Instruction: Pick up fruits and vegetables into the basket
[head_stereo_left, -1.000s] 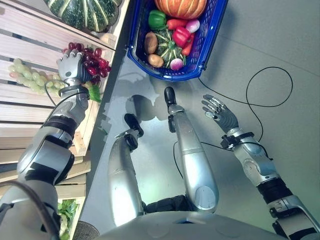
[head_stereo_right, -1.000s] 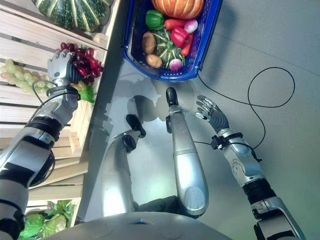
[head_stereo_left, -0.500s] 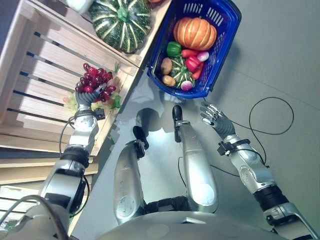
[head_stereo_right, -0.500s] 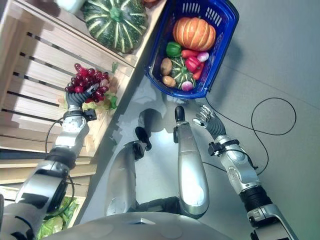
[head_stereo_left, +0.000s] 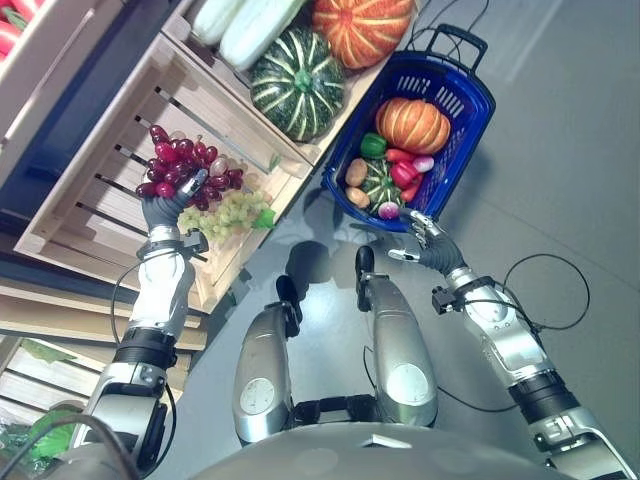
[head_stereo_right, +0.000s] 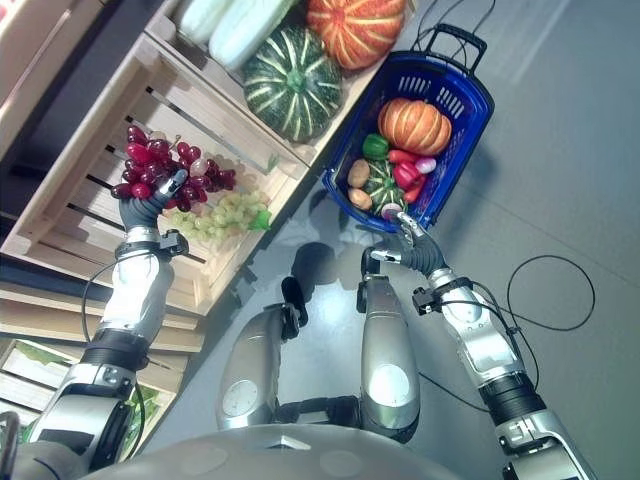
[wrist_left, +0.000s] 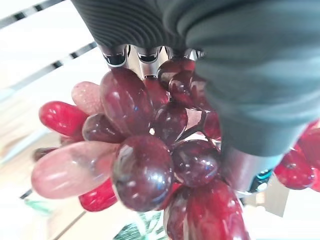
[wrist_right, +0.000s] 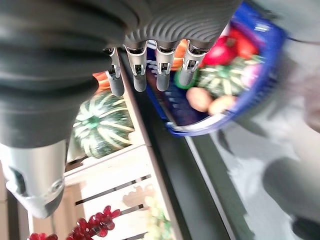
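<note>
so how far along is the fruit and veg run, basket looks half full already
Done: the blue basket on the floor already holds an orange pumpkin, peppers, potatoes and a small striped squash.

In hand: the left hand is shut on the red grapes, over the wooden crate.

Left: those grapes must reach the basket; green grapes and big squashes remain on the shelf. The right hand hangs open by the basket.

One blue basket (head_stereo_left: 462, 110), two grape bunches: red (head_stereo_left: 185, 170), green (head_stereo_left: 228, 211), two orange pumpkins (head_stereo_left: 413, 124), two striped green squashes (head_stereo_left: 297, 96)
</note>
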